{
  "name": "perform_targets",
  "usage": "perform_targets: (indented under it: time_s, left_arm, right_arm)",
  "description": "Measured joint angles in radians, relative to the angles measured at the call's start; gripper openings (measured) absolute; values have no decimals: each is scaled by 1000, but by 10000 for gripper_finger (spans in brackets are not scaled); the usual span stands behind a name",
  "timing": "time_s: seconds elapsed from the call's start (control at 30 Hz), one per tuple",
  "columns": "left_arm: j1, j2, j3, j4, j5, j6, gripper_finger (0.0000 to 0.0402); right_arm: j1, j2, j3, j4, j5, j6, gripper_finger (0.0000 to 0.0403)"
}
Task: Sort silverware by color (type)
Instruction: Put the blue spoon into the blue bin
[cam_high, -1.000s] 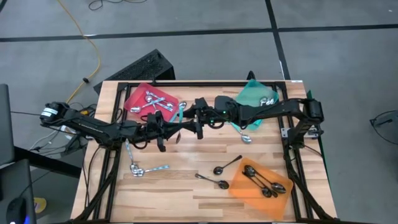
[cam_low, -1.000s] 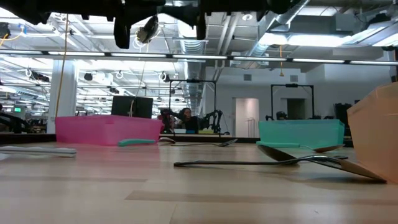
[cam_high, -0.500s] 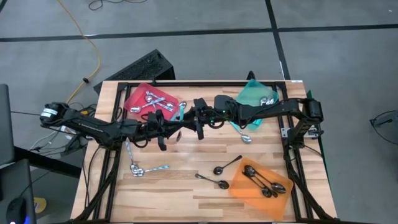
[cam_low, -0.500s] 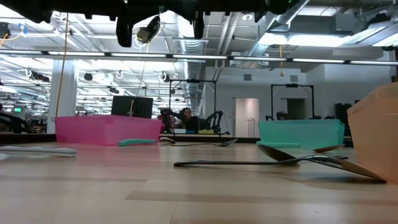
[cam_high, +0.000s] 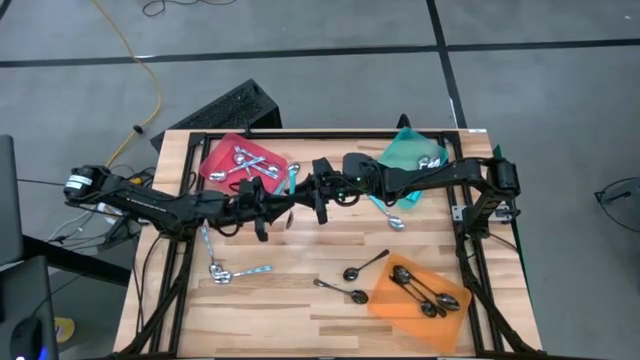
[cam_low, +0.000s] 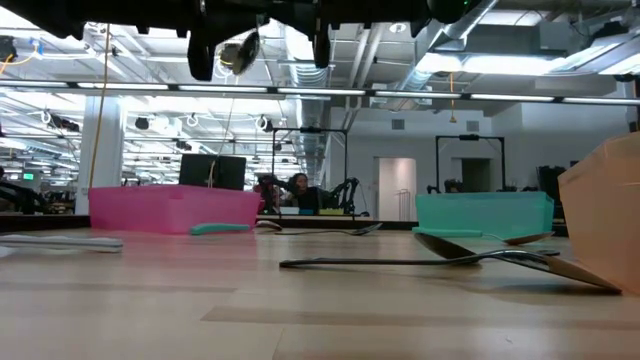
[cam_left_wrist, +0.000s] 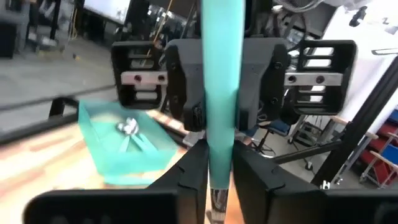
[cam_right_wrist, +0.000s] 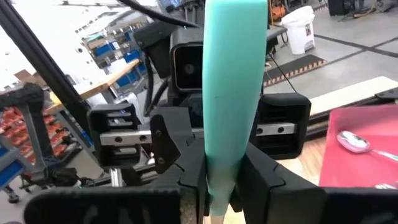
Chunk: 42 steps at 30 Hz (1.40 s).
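A spoon with a teal-blue handle (cam_left_wrist: 217, 81) and a silver bowl (cam_low: 240, 48) hangs upright, bowl down, in the air over the middle of the table, between the tips of my two grippers. My left gripper (cam_high: 272, 210) comes from the table's left and is shut on the spoon near its bowl end. My right gripper (cam_high: 320, 196) comes from the right, facing the left one, and is shut on the teal-blue handle (cam_right_wrist: 227, 93). My left gripper pinches the lower part of the teal-blue handle, just above the silver neck, between its two fingers. The fingers point level toward the table's right and lie across the spoon, which is clear of the table. My right gripper pinches the teal-blue handle in its lower part, toward the bowl, between its two fingers (cam_right_wrist: 186, 177). The fingers point level toward the table's left and lie across the handle. The spoon is lifted clear, upright between the two grippers.
A red tray (cam_high: 222, 152) at the far left holds silver spoons; a teal tray (cam_high: 402, 148) at the far right holds teal-handled ones; an orange tray (cam_high: 392, 300) at the near right holds black ones. Loose spoons (cam_high: 365, 265) lie on the near half of the table.
My right gripper's fingers have drawn together onto the spoon's teal-blue handle. Both arms have kept their places, and the spoon has stayed in the air between them.
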Motion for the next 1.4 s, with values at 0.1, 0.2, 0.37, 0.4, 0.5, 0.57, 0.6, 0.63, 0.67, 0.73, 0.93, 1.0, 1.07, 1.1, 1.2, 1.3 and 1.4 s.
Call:
perform_targets:
  time_s: [0.1,0.2,0.37,0.4,0.5,0.57,0.6,0.63,0.67,0.73,0.93,1.0,1.07,1.1,1.2,1.3,1.4]
  left_arm:
    - [22,0,0,-35,59,-55,99]
    - [40,0,1,-42,103,-65,142]
    - [61,-8,54,-78,123,-41,193]
    - [65,-14,73,-125,135,-31,198]
    - [76,-26,146,-307,156,-5,205]
    - [77,-37,198,-448,155,12,206]
    - [78,-38,223,-505,152,24,207]
    - [78,-37,248,-554,145,37,207]
    - [78,-37,268,-606,131,47,207]
    - [78,-37,303,-684,93,51,207]
    - [78,-37,332,-762,-27,49,207]
    - [78,-39,333,-762,-35,47,208]
    - [78,-41,333,-765,-35,46,208]
    - [78,-44,333,-763,-35,46,208]
    - [78,-75,333,-763,-28,51,208]
    - [78,-131,333,-786,-33,82,208]
    - [81,-200,317,-783,-49,121,208]
  right_arm:
    - [-6,-1,-2,3,-1,18,85]
    - [-13,-13,-2,19,-5,21,85]
    - [-28,-52,-2,18,-23,21,85]
    - [-35,-70,-2,-3,-24,21,85]
    - [-51,-123,-1,-71,-27,9,85]
    - [-65,-165,-1,-147,-27,-3,85]
    - [-71,-182,-1,-177,-26,-4,85]
    - [-78,-201,-1,-214,-22,-3,85]
    - [-83,-221,-1,-261,-7,2,85]
    - [-91,-260,-1,-348,45,21,85]
    - [-127,-393,-2,-620,204,84,85]
    - [-155,-440,-2,-687,223,92,85]
    - [-181,-492,-3,-747,236,85,85]
    - [-192,-523,-3,-770,237,76,85]
    - [-218,-617,-3,-841,238,32,85]
    - [-236,-718,-26,-906,286,15,85]
    - [-273,-818,-99,-915,342,21,85]
